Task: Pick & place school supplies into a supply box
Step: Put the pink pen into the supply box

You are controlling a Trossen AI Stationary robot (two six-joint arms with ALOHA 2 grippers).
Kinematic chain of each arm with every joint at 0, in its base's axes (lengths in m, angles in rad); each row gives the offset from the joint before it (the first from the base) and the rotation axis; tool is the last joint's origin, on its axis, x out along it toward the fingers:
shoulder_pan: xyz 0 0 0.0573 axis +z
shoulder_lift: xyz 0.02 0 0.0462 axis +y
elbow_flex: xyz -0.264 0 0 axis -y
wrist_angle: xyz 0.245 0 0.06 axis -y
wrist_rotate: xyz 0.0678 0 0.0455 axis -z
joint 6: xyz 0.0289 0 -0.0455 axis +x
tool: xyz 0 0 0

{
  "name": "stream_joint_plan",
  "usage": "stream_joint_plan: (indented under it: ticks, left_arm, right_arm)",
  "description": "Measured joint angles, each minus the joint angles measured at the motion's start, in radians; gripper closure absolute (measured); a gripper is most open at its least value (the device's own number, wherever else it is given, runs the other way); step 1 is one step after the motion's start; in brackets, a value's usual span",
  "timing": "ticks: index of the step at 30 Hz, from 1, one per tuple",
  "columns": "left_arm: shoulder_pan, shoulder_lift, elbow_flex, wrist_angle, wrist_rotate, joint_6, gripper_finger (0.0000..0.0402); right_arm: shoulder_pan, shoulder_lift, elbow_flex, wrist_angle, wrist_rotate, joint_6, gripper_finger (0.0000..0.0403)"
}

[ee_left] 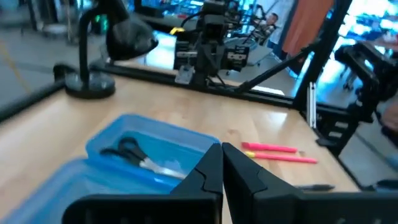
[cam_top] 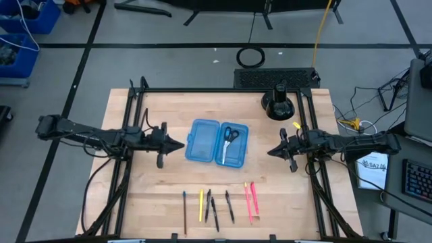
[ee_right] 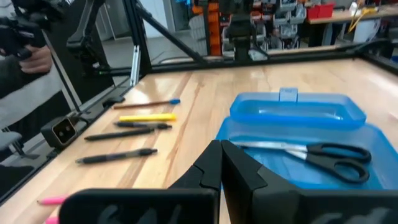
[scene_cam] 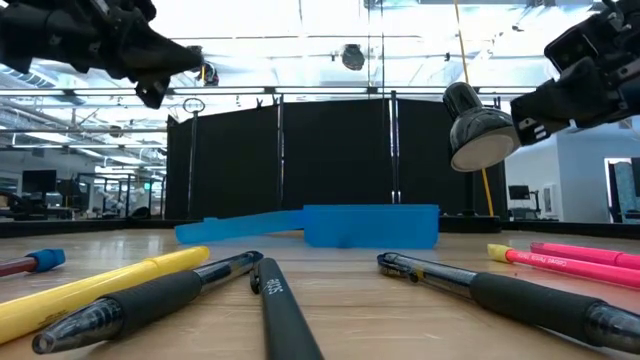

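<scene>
Black pens [scene_cam: 180,300] fill the foreground — supply box [scene_cam: 340,225] contents hidden.

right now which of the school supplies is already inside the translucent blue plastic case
Only the small dark-handled scissors, lying in the right half of the open blue case. The pens and pencil lie in a row at the table's near edge.

The high view looked straight down on the whole table [cam_top: 283,196], while the low view sat at tabletop height just behind the row of pens [scene_cam: 500,290], facing level across it toward the blue case [scene_cam: 370,225]. Each wrist view looked forward past its own fingers from opposite sides. All four shared the case; both wrist views showed the scissors [ee_left: 134,155] inside it.
</scene>
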Motion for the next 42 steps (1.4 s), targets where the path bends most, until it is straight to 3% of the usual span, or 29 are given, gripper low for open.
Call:
stream_joint_plan:
  ticks: [8,18,26,31,37,42]
  left_arm:
    - [-0.003,0.000,0.000,-0.052,-0.023,-0.277,0.0384]
    - [-0.084,0.018,-0.001,-0.062,-0.035,-0.345,0.0396]
    - [-0.122,0.018,-0.001,-0.069,-0.053,-0.087,0.0398]
    - [-0.155,0.018,-0.001,-0.080,-0.066,0.144,0.0399]
    - [-0.220,0.018,-0.001,-0.016,-0.174,0.396,0.0399]
    - [-0.251,0.018,-0.001,0.038,-0.245,0.494,0.0400]
  right_arm:
    - [0.000,0.000,0.000,-0.023,0.000,0.037,0.0403]
    - [0.000,0.000,0.000,0.000,0.004,0.060,0.0403]
    - [0.000,0.000,0.000,0.012,0.016,0.054,0.0403]
    - [0.000,0.000,0.000,0.089,0.110,-0.096,0.0403]
    - [0.008,-0.001,0.000,0.277,0.106,-0.216,0.0403]
    - [0.075,0.005,0.000,0.264,0.108,-0.272,0.0403]
